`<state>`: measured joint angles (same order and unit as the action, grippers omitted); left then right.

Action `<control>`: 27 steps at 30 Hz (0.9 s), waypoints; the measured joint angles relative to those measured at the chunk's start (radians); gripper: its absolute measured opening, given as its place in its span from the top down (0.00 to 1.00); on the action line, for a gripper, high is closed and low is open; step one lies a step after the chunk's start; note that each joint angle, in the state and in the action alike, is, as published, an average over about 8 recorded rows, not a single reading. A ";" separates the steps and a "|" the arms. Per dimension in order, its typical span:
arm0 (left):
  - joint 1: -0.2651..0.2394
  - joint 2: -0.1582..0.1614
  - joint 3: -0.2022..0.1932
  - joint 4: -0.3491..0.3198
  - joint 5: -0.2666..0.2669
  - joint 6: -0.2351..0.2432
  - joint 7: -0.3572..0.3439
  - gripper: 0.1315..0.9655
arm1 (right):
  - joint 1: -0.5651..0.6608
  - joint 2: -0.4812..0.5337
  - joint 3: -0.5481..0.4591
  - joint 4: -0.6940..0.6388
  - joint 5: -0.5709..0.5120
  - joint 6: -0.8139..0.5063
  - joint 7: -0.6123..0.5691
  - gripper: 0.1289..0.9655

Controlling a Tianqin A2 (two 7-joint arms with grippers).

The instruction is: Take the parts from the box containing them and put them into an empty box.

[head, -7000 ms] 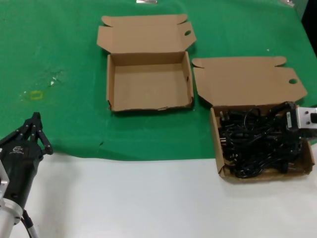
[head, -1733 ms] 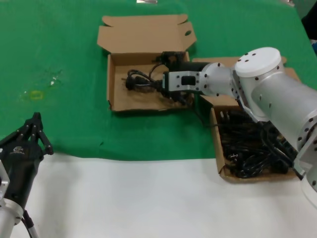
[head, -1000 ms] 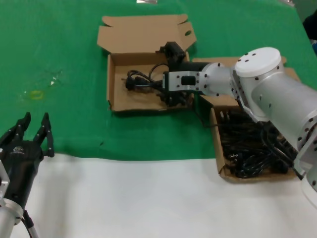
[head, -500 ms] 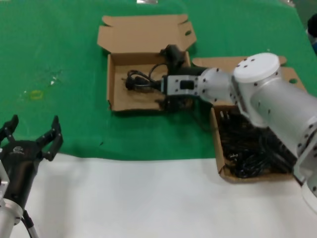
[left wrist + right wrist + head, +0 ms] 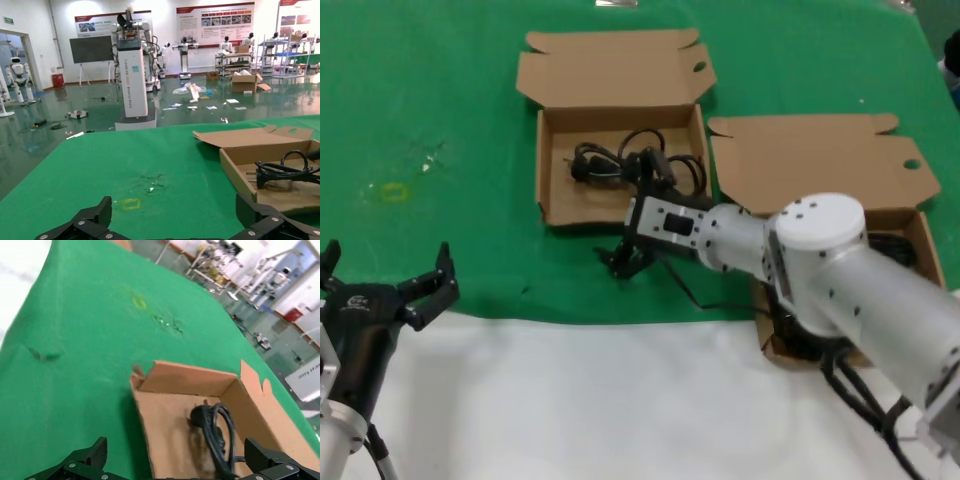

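The brown box (image 5: 552,190) at the middle of the green cloth stands open with one black cable (image 5: 645,162) coiled inside. My right gripper (image 5: 625,262) is open and holding nothing, just in front of that box's near wall. In the right wrist view the same box (image 5: 165,415) and cable (image 5: 215,432) lie beyond the open gripper (image 5: 175,462). The box containing the parts (image 5: 820,160) sits at the right. My right arm hides most of it, and only a bit of its black cables (image 5: 895,243) shows. My left gripper (image 5: 385,268) waits open at the near left.
A thin black cord (image 5: 695,298) trails over the cloth from near the right gripper toward the right box. The white table front (image 5: 570,400) lies below the green cloth (image 5: 440,100). The left wrist view shows the middle box (image 5: 240,165) beyond the left gripper (image 5: 175,222).
The right gripper let go of the cable in the middle box and drew back over its near wall toward me. The left gripper opened wide.
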<state>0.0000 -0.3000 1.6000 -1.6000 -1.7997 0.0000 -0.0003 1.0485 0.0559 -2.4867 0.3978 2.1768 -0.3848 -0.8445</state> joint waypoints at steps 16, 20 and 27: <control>0.000 0.000 0.000 0.000 0.000 0.000 0.001 0.04 | -0.276 0.064 0.233 0.316 -0.099 0.101 0.221 0.00; 0.000 0.000 0.000 0.000 0.000 0.000 0.001 0.01 | -0.345 0.080 0.291 0.395 -0.124 0.126 0.277 0.00; 0.000 0.000 0.000 0.000 0.000 0.000 0.000 0.00 | -0.465 0.108 0.392 0.532 -0.167 0.170 0.373 0.00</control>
<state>0.0000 -0.3000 1.6000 -1.6000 -1.7998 0.0000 -0.0001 0.5834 0.1642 -2.0946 0.9294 2.0102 -0.2146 -0.4710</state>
